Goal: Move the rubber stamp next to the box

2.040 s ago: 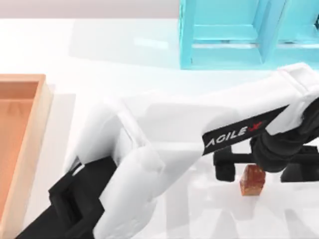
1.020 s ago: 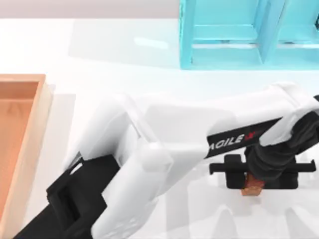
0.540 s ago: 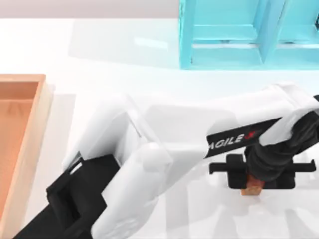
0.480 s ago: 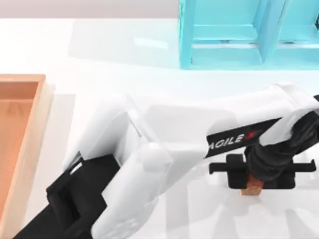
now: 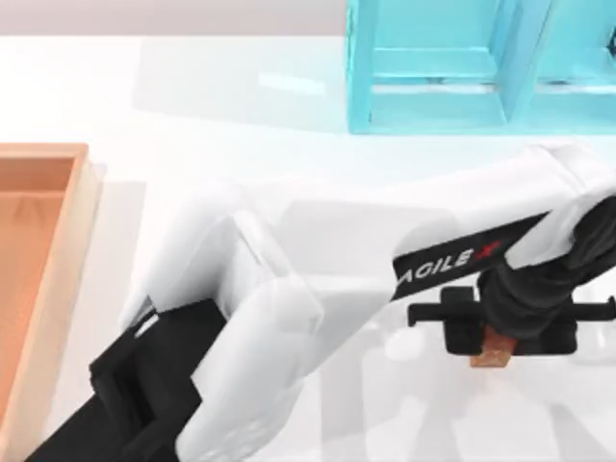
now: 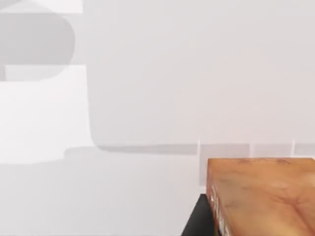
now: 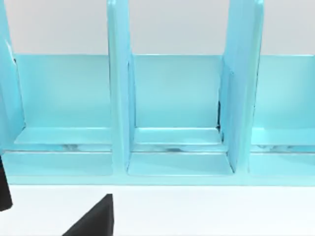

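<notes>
The rubber stamp (image 5: 491, 353), a small reddish-brown block, is at the table's right side with my left gripper (image 5: 498, 337) shut on it from above. The wrist hides most of it. In the left wrist view the stamp (image 6: 266, 191) appears close up beside one black finger (image 6: 199, 219). The box (image 5: 60, 279), with a tan rim and orange-brown inside, lies at the far left edge, well apart from the stamp. My right gripper (image 7: 49, 206) is parked facing the cyan shelf, fingers apart with nothing between them.
A cyan blue shelf-like frame (image 5: 462, 67) stands at the back right; its compartments (image 7: 172, 98) are seen in the right wrist view. The left arm's white links (image 5: 289, 318) stretch across the middle of the table. Bare white table lies between the box and the arm.
The left gripper came down around the stamp and shut on it. Since then the arm and stamp have shifted slightly, seemingly upward.
</notes>
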